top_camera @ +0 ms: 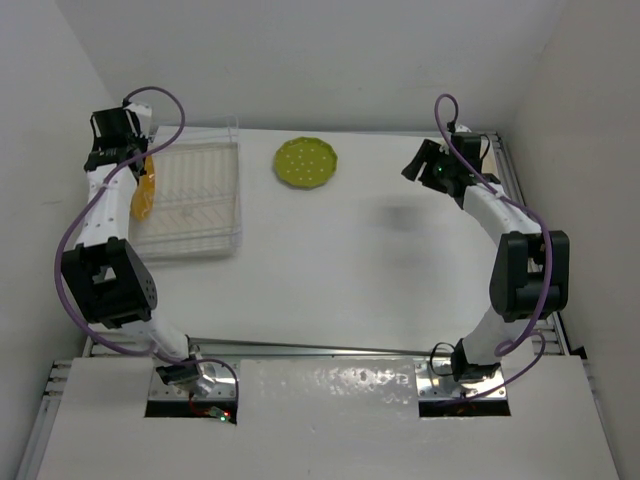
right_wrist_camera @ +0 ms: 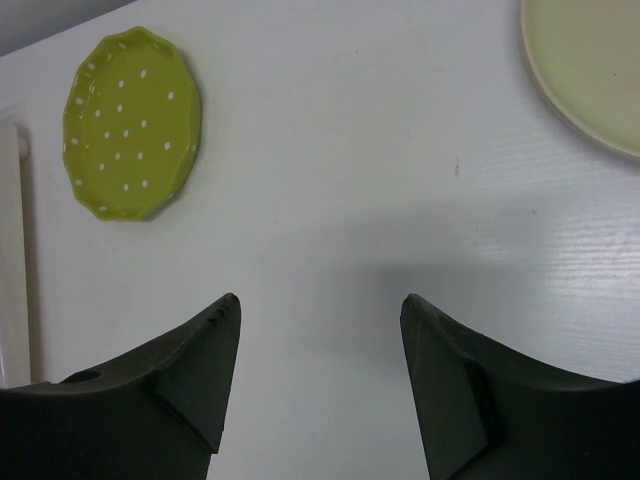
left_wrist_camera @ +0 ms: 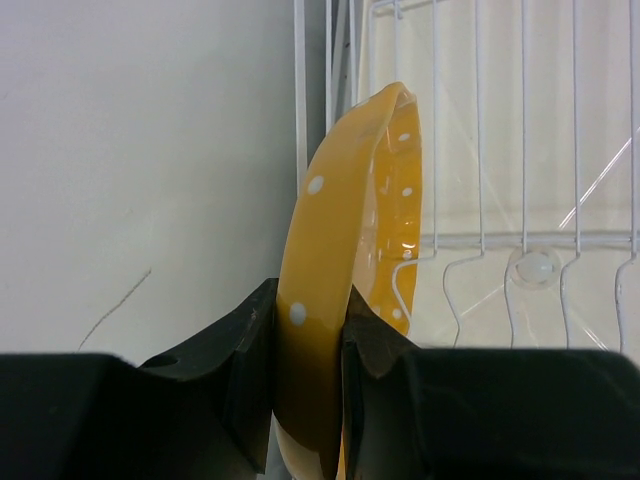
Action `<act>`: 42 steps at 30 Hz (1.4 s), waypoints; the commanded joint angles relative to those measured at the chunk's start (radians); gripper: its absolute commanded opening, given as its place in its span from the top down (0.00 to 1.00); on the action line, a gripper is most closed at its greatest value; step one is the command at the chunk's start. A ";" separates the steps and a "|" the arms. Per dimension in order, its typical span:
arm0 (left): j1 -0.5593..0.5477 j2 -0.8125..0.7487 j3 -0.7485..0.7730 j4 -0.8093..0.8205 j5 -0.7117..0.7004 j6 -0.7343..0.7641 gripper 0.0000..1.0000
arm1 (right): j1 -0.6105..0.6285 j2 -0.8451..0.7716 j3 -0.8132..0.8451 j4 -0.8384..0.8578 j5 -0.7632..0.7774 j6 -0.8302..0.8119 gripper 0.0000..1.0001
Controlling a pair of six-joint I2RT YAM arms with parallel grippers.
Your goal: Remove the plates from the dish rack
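Left gripper point(left_wrist_camera: 311, 365) pinches the orange dotted plate point(left_wrist_camera: 345, 190) upright at the dish rack's point(top_camera: 239, 200) nine o'clock edge. Right gripper point(right_wrist_camera: 320, 365) is spread, empty. Next, probably: let go, leave it in the rack.

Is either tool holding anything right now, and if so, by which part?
The left tool grips the orange-yellow dotted plate by its rim. The right tool is open, holding nothing.

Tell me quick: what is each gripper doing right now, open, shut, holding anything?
Left gripper: jaws closed on the orange-yellow dotted plate.
Right gripper: jaws open, holding nothing.
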 commanded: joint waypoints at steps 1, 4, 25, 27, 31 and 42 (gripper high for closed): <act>0.004 -0.032 0.111 0.244 -0.136 -0.005 1.00 | 0.002 -0.051 0.035 0.012 0.006 -0.015 0.35; 0.004 -0.029 0.123 0.270 -0.166 0.009 1.00 | 0.004 -0.051 0.040 0.014 0.003 -0.008 0.35; 0.076 0.060 0.215 0.175 -0.082 -0.102 1.00 | 0.004 -0.063 0.047 -0.001 0.005 -0.030 0.35; 0.085 0.076 0.239 0.140 -0.070 -0.138 1.00 | 0.004 -0.063 0.050 -0.003 0.003 -0.033 0.35; 0.098 0.079 0.243 0.133 -0.096 -0.160 1.00 | 0.002 -0.065 0.053 -0.003 0.005 -0.036 0.35; 0.168 0.047 0.210 0.133 -0.038 -0.234 1.00 | 0.004 -0.063 0.072 -0.008 0.000 -0.036 0.35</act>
